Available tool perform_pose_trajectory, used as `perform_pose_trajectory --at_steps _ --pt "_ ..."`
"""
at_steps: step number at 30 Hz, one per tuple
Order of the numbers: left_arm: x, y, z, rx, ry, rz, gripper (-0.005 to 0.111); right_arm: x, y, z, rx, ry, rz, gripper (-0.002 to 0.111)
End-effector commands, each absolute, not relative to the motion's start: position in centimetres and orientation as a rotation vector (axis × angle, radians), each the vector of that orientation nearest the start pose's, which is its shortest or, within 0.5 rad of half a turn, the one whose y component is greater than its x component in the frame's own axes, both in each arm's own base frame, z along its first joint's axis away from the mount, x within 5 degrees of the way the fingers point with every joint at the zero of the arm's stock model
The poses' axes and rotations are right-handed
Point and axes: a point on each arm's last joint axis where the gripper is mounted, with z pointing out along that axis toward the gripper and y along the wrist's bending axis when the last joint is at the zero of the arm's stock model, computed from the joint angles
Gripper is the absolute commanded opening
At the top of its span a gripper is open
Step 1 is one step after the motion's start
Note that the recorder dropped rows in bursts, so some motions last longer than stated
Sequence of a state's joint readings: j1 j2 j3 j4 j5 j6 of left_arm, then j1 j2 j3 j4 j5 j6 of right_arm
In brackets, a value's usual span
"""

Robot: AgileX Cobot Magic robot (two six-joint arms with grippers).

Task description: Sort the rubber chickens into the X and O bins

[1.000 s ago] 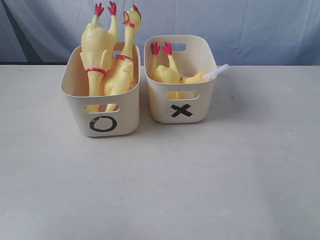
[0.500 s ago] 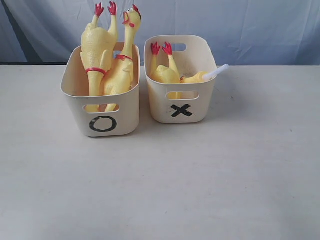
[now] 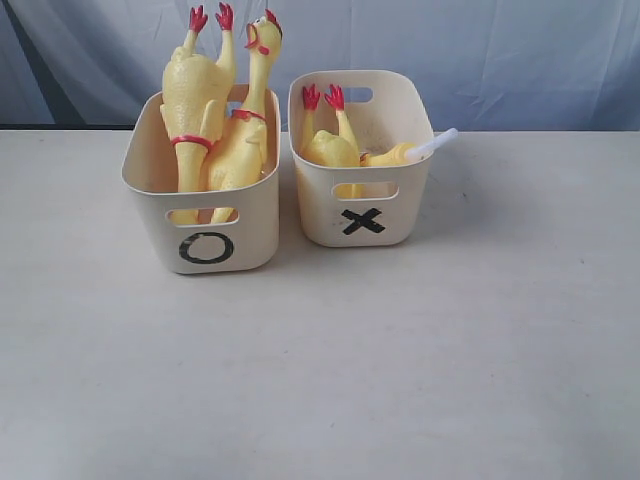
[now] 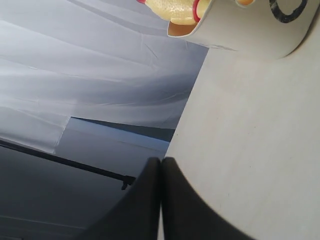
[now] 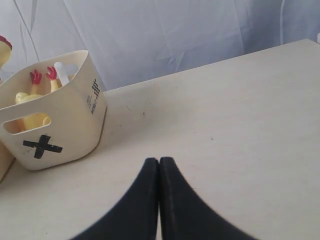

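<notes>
Yellow rubber chickens, two stood on end in the O bin, one lay in the X bin just beside the O bin, left gripper hung low over the table apart from the O bin, fingers pressed together and empty, right gripper the same.

Black O on left bin, black X on right bin.

my exterior camera looks from the near side, slightly above the table, at the o bin and x bin in the far middle. my left wrist camera sits low and rolled, close by the o bin, facing the backdrop. my right wrist camera, low too, faces the x bin from near-right.
</notes>
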State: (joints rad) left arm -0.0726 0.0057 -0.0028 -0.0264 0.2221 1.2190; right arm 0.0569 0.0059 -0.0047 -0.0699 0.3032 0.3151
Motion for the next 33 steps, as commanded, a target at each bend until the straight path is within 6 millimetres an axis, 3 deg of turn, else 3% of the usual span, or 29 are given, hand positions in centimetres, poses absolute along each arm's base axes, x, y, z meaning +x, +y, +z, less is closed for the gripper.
perform_pose_trajectory --at_steps 1,7,14,20,26,33 --pt "5.57 -0.41 19.5 1.015 1.427 0.813 0.0 5.46 0.13 18.69 0.192 1.769 0.207 -0.001" --pt "5.57 -0.41 19.49 0.789 1.531 0.603 0.0 5.46 0.13 18.69 0.165 1.77 0.185 -0.001" --pt "5.56 -0.42 19.43 0.34 1.661 0.193 0.0 5.46 0.11 18.69 -0.095 1.772 -0.03 -0.001" --pt "5.55 -0.46 19.35 0.052 1.7 -0.071 0.0 5.46 0.1 18.69 -0.124 1.77 -0.055 -0.001" --pt "5.55 -0.46 19.35 0.021 1.702 -0.098 0.0 5.46 0.1 18.71 -0.124 1.767 -0.055 -0.001" --pt "5.57 -0.22 19.34 0.147 1.696 0.052 0.0 5.46 0.1 18.71 -0.124 1.767 -0.055 -0.001"
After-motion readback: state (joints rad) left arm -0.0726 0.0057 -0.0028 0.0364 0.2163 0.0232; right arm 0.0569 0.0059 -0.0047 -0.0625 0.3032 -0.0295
